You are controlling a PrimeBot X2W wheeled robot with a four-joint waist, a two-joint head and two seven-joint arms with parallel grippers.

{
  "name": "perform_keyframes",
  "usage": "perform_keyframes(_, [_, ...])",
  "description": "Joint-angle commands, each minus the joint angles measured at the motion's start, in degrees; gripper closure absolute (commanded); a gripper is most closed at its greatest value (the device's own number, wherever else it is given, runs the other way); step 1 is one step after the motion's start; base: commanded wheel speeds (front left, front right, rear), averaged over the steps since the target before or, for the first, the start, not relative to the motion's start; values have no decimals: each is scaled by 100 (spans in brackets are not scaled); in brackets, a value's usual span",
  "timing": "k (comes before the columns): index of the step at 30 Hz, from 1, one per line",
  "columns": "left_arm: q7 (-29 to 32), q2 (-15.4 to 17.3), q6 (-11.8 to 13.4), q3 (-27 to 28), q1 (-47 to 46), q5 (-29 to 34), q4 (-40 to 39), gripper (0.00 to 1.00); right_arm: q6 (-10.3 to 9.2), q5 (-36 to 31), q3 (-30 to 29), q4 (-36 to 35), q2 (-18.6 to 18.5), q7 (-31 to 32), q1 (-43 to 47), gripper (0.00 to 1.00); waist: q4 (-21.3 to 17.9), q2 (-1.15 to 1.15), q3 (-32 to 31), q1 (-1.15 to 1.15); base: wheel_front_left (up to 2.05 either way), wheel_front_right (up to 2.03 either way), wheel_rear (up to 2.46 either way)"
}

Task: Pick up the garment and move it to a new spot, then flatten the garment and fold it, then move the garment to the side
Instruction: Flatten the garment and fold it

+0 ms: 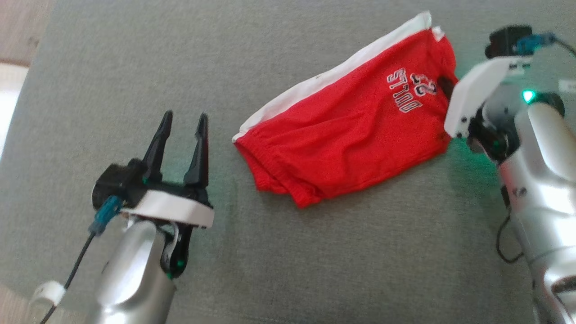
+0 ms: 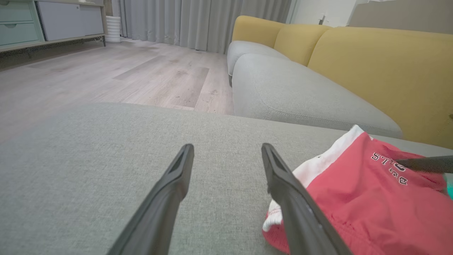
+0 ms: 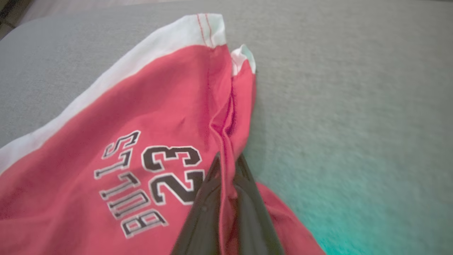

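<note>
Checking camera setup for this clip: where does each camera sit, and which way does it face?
Head: looks down on red Bulls shorts on grey cushion; left gripper and right gripper show.
Left wrist: along its open fingers, toward yellow sofa.
Right wrist: along its shut fingers pinching a shorts fold.
Shared: all show the shorts.

Bare grey fabric cushion [image 1: 315, 252] lies clear across the left, top and bottom of the head view. Crumpled red jersey shorts with a white side stripe [image 1: 351, 135] block centre right, the right pincer [image 3: 228, 157] clamped on their right edge. A free strip separates the spread left pincer [image 1: 185, 116], lower left, from the shorts.
</note>
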Motion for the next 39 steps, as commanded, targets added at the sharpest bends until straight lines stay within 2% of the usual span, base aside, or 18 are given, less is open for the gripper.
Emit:
perform_keyframes(1, [-54,157,-25,257,88,51,-182,0,39,12,2,-222,-40,-46,130,100,-210,0,-217,0,0,0,0])
perform_keyframes(5, [-54,222,-30,364,349,48,-236,0,39,-294,-183,-568,-317,-105,478,100,-483,0,-494,0,0,0,0])
perform_keyframes(10, [-54,299,-32,404,615,47,-218,0,39,-832,-691,-1138,-587,-98,1067,100,-717,0,-776,0,0,0,0])
perform_keyframes(16, [-54,320,-33,331,714,23,-232,0,39,-1250,-1259,-1741,-639,35,1537,100,-791,0,-906,0,0,0,0])
perform_keyframes(20, [-54,321,-33,248,713,-4,-220,0,39,-1484,-1372,-2268,-461,163,1692,100,-779,0,-947,0,0,0,0])
perform_keyframes(25, [-54,326,-33,130,691,-54,-196,0,39,-1628,-816,-2977,-307,386,1697,100,-703,0,-1000,0,0,0,0])
perform_keyframes(31, [-54,322,-34,74,681,-121,-189,0,39,-1265,408,-3482,-32,827,1543,100,-614,0,-1019,0,0,0,0])
perform_keyframes(35, [-54,299,-34,39,657,-153,-183,0,39,-1032,1083,-3259,289,911,1337,100,-541,0,-986,0,0,0,0])
perform_keyframes(39, [-54,275,-34,-29,607,-183,-175,0,39,-906,1370,-2667,595,851,1133,100,-440,0,-937,0,0,0,0])
